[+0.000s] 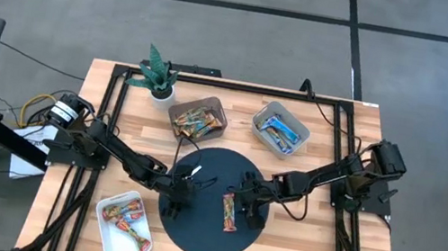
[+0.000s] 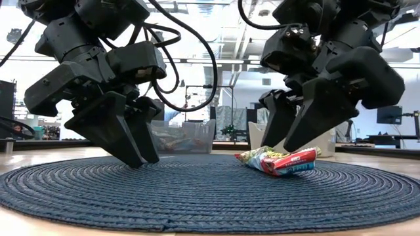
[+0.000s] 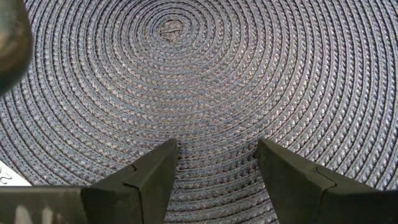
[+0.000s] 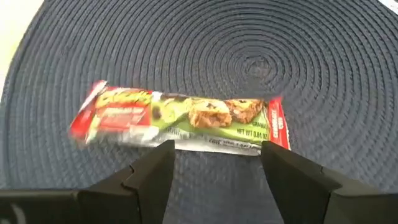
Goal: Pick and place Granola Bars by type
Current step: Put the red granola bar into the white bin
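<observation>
One granola bar [image 1: 230, 213] in a green, red and white wrapper lies flat on the round dark woven mat [image 1: 206, 232]. My right gripper [image 4: 217, 149] stands open low over the mat, its two fingertips at the bar's [image 4: 180, 121] long edge; no touch shows. In the low view the bar [image 2: 279, 160] lies at the foot of the right gripper [image 2: 292, 141]. My left gripper [image 3: 217, 149] is open over bare mat, to the left of the bar, with its tips close to the mat in the low view [image 2: 141, 157].
Beyond the mat stand a brown bin [image 1: 198, 119] of orange and multicoloured bars and a grey bin [image 1: 281, 130] of blue bars. A white tray [image 1: 125, 223] with red bars sits at the near left. A potted plant [image 1: 160, 74] stands far left, and a small white strip [image 1: 195, 174] lies on the mat.
</observation>
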